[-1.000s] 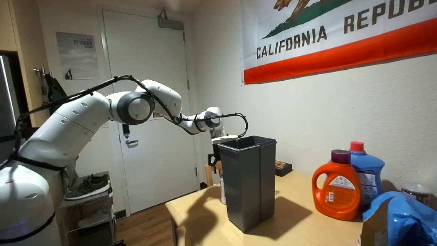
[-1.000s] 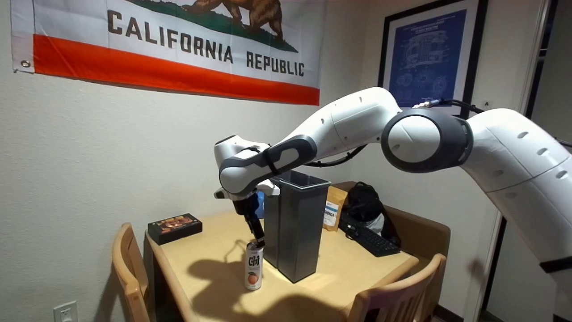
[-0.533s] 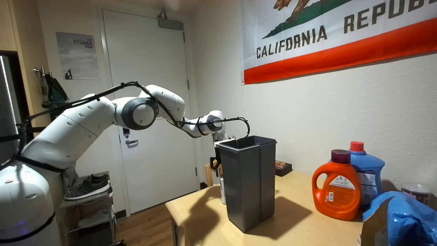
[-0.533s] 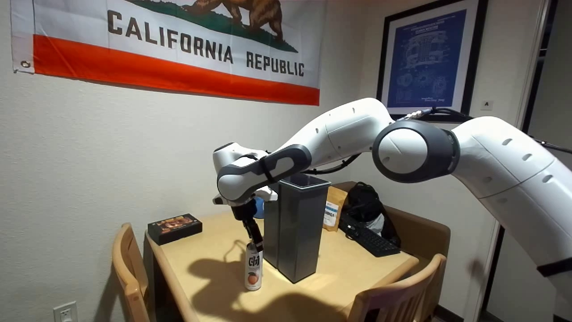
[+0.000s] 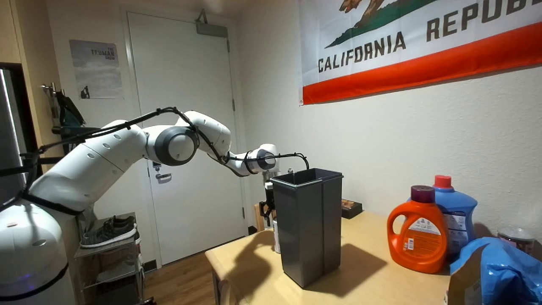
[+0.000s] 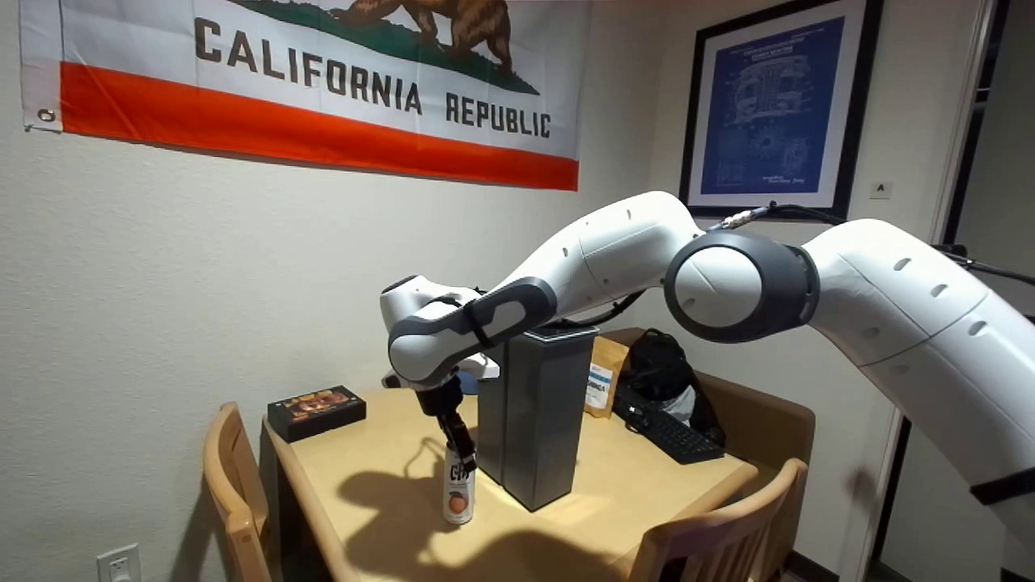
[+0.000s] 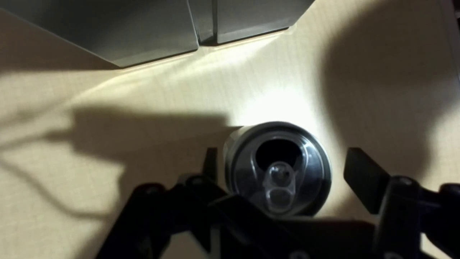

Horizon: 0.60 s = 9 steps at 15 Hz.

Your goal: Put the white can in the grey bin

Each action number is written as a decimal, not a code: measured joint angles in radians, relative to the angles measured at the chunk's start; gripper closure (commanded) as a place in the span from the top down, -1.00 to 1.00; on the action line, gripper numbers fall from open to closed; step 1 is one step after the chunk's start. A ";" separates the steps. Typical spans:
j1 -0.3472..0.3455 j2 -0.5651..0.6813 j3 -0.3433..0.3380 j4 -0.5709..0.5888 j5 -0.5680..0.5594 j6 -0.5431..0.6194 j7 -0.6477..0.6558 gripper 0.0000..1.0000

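White can (image 6: 458, 495) upright, open, beside grey bin (image 6: 543, 420); insides mostly hidden.

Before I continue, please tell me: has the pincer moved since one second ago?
Yes, downward. In an exterior view, measured against the bin, which stands where it stood, the pincer is lower than before.

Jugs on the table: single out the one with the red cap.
It's the blue jug, partly hidden behind the orange jug, whose cap is dark purple.
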 measured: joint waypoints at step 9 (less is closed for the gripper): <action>0.000 0.001 0.000 0.023 0.000 0.000 0.000 -0.26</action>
